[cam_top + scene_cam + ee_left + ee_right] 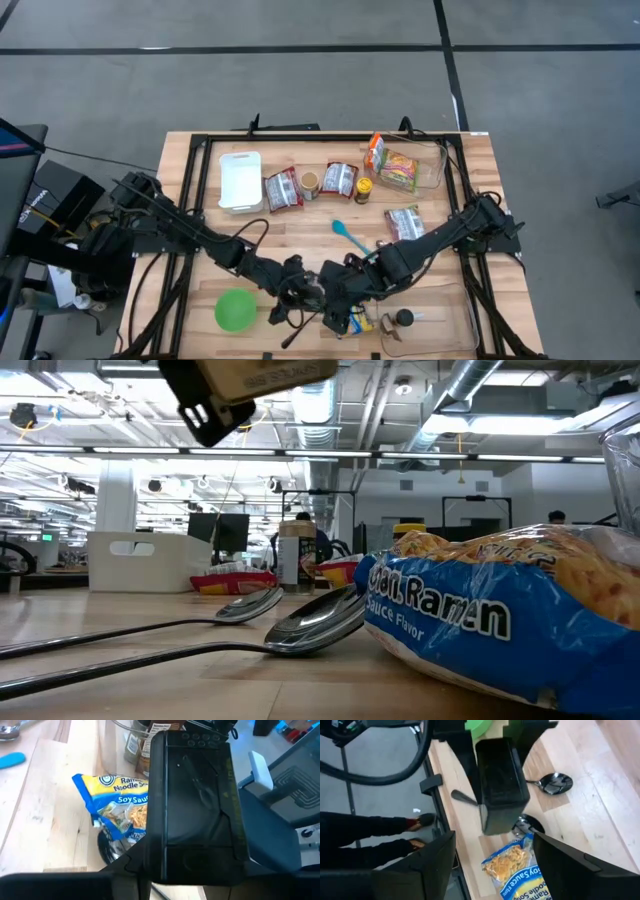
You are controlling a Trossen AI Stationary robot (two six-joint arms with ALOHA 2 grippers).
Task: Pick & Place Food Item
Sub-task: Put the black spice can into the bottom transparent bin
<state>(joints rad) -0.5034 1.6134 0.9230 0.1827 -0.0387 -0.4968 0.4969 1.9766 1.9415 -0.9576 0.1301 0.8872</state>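
From where I stand the job looks half done. The ramen (516, 870), a blue and yellow soy-sauce noodle packet, lies flat on the table's near edge, beside two spoons (300, 625), and nothing has hold of it. Both arms crowd over it. The right gripper (495, 865) hangs well above the packet with its jaws part open and nothing between them. The left gripper (300, 290) sits close by on the packet's left; its jaws are closed on a dark box, which blocks its wrist camera. So the pick is done, and the placing is still to come. Where it should go I can only guess: the clear tub (420, 165) at the far right already holds packets, and the white bin (240, 180) stands farther left.

The overhead view gives the whole layout, including the green bowl (235, 310) and the row of snacks, but hides the packet under the arms. The table-level view shows the packet resting flat and untouched. The right wrist view alone shows the open jaws reaching toward the box.
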